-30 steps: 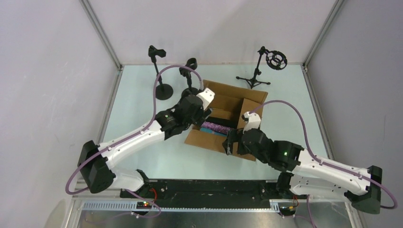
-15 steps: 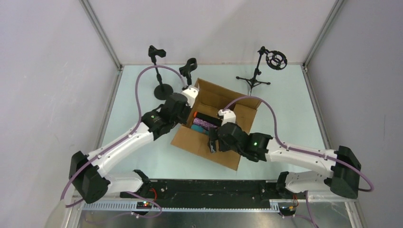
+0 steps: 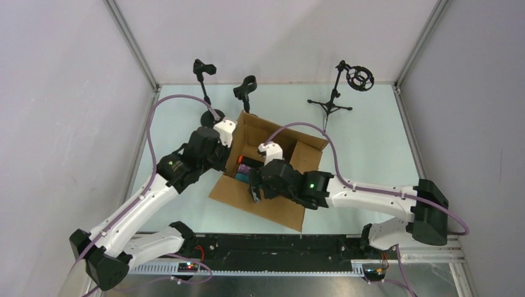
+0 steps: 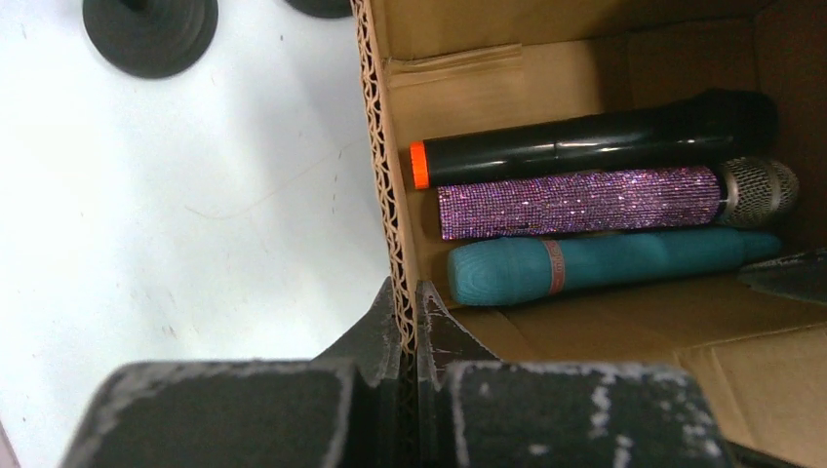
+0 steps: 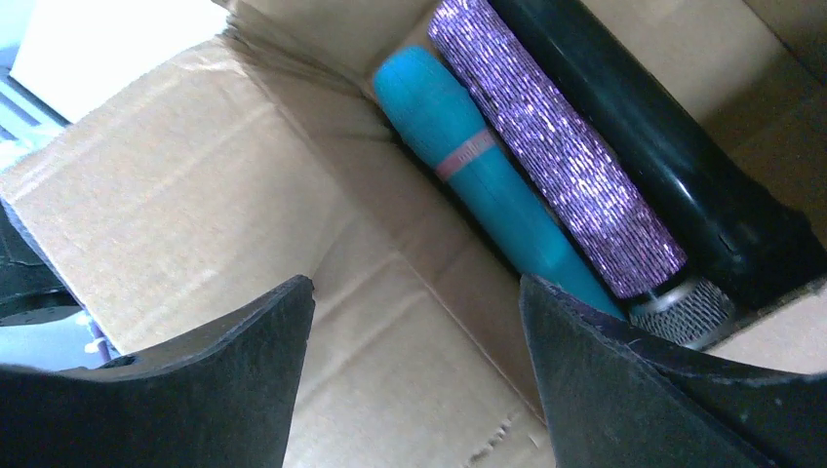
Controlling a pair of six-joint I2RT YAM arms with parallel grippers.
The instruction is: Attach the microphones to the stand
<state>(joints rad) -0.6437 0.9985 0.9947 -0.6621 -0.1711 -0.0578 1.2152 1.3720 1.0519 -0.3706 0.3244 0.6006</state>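
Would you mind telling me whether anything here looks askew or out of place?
The cardboard box sits skewed, at an angle to the table edges, its flaps splayed. The left hand is pinched shut on its side wall. The three microphones lie neatly side by side inside; no damage shows.

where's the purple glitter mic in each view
top external: purple glitter mic, a small sliver left of centre.
left wrist: centre right, the middle of three mics.
right wrist: upper centre, lying diagonally.
shared landmark: the cardboard box it lies in.
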